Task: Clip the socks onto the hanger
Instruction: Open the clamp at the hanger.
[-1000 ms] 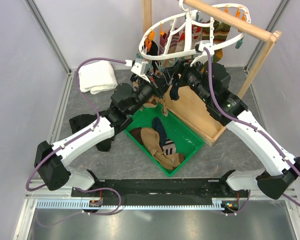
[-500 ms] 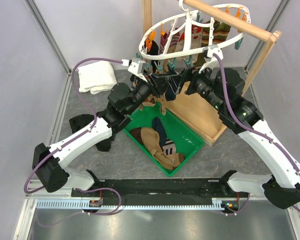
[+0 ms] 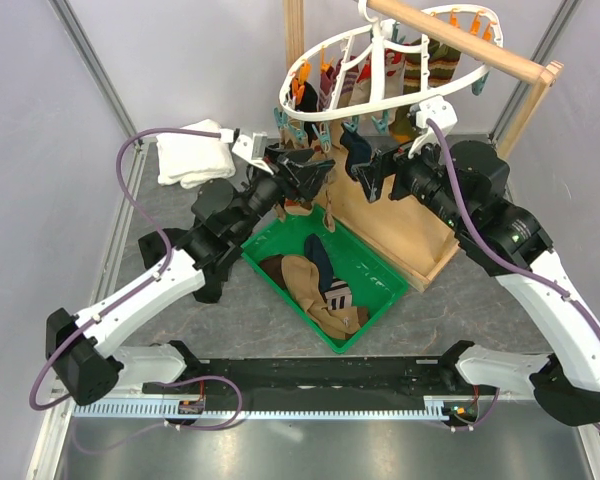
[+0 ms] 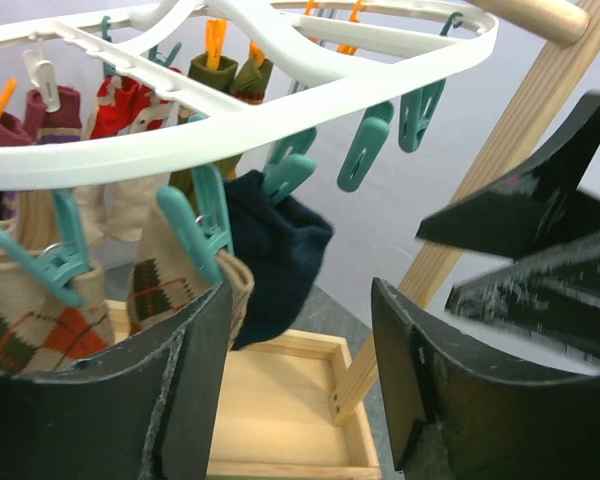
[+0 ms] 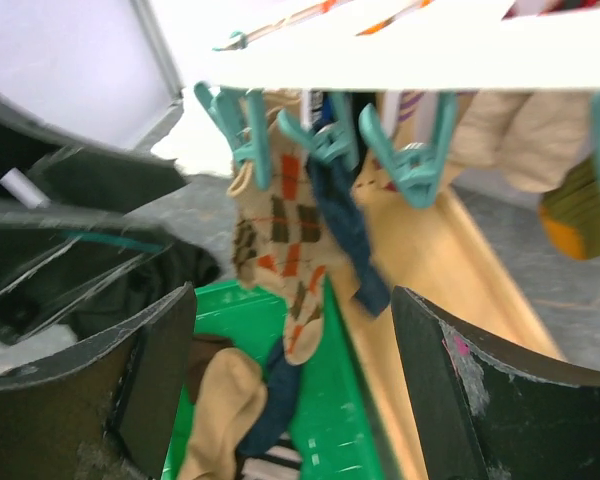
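Observation:
The white oval hanger [image 3: 380, 60] hangs from the wooden rail, with teal and orange clips along its rim. On its near rim, teal clips hold a navy sock [image 4: 275, 250] and a tan argyle sock [image 5: 280, 250] side by side. More socks [image 3: 315, 285] lie in the green bin [image 3: 375, 272] below. My left gripper [image 3: 305, 170] is open just left of the clipped pair, with nothing between its fingers [image 4: 195, 400]. Facing it from the right, my right gripper [image 3: 365, 170] is also open and empty. The hanger's rim [image 4: 280, 95] runs above the left jaws.
Further socks [image 3: 435, 60] hang at the hanger's far side. The wooden rail [image 3: 450, 40] stands on a wooden tray base [image 3: 400, 225] right of the bin. A white towel [image 3: 192, 152] lies at the back left, and a black cloth heap [image 3: 165, 245] sits left of the bin.
Both grippers opened and drew back from the hanger's near clips, the left arm to the left and the right arm to the right. The navy sock stays hanging from its clip.

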You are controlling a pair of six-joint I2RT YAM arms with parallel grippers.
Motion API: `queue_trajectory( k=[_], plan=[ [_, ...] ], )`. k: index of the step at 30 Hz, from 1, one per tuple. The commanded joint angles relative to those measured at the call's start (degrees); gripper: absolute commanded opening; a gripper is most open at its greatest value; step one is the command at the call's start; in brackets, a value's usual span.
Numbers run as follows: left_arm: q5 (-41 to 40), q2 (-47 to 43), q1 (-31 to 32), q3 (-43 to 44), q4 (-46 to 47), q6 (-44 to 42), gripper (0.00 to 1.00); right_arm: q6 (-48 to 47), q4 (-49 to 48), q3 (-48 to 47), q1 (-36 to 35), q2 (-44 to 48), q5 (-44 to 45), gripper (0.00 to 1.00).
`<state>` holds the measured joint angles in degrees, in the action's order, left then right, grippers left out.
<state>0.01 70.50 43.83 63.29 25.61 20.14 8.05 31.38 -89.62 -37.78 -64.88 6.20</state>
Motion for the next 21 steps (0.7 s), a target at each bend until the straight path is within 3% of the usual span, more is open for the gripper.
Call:
queue_trajectory(
  k=[1,9,21],
  plan=[
    [-1.06,-4.39,-0.85,-3.34,-1.34,-6.16,0.67,-7.07,0.62,-3.98,-0.19,-1.21,5.40,0.86],
    [-3.34,-8.97,-1.65,-8.44,-4.68,-14.24,0.68,-13.76,-4.30,-4.95,-0.28,-4.02,8.39,0.84],
    [-5.98,-12.75,-1.73,-12.57,-9.60,-18.12,0.69,-19.48,-13.09,-4.51,-0.19,-6.39,9.80,0.79]
  ],
)
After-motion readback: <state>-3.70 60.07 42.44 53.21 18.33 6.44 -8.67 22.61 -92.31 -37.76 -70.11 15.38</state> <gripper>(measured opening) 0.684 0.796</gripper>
